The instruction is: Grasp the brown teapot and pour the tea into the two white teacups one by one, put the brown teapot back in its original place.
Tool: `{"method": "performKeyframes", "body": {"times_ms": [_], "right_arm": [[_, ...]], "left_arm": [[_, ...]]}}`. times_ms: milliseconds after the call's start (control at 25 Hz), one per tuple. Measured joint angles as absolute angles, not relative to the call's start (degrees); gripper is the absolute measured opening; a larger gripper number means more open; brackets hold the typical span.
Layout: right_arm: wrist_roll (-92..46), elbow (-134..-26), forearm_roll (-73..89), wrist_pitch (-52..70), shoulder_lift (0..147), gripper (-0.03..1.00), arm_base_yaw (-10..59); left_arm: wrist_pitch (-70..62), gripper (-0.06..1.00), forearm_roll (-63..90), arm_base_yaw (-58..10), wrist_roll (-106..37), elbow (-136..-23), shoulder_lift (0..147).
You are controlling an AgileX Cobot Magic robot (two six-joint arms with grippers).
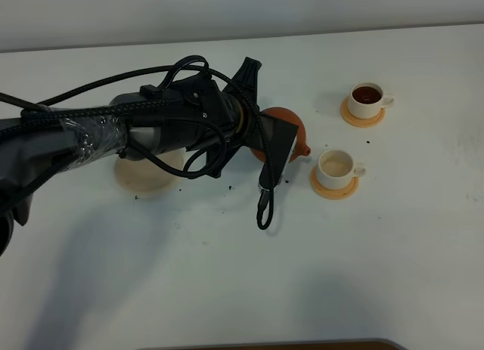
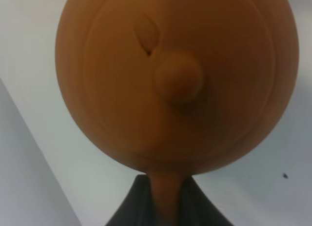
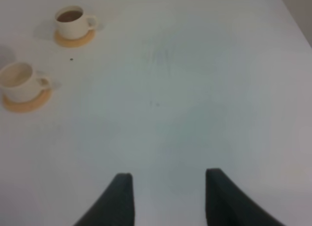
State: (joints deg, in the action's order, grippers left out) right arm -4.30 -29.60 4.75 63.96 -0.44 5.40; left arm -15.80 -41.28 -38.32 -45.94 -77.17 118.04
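Observation:
My left gripper (image 2: 165, 192) is shut on the loop handle of the brown teapot (image 2: 175, 79), whose lid and knob fill the left wrist view. In the high view the teapot (image 1: 291, 125) is held above the table, left of the two white teacups, with its spout towards the near one. The far teacup (image 1: 367, 99) holds dark tea on its orange-tan coaster. The near teacup (image 1: 335, 165) looks pale inside; I cannot tell whether it holds tea. Both also show in the right wrist view, far (image 3: 70, 20) and near (image 3: 17, 79). The pale beige saucer (image 1: 147, 175) is bare. My right gripper (image 3: 168, 182) is open and empty.
The left arm with its black cables (image 1: 151, 131) stretches across the left half of the table, and one cable loop (image 1: 263, 206) hangs down close to the tabletop. A few dark specks (image 1: 227, 187) lie on the white table near the saucer.

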Motion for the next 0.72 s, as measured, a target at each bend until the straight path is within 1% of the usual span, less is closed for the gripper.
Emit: {"method": "performKeyframes", "body": {"times_ms": [720], "right_arm": [[-4.3,-29.6,4.87,63.96,-0.44,0.38,5.4]], "left_arm": [[-11.24,0.14,-41.34,-38.43,-47.05,-78.23,118.55]]}}
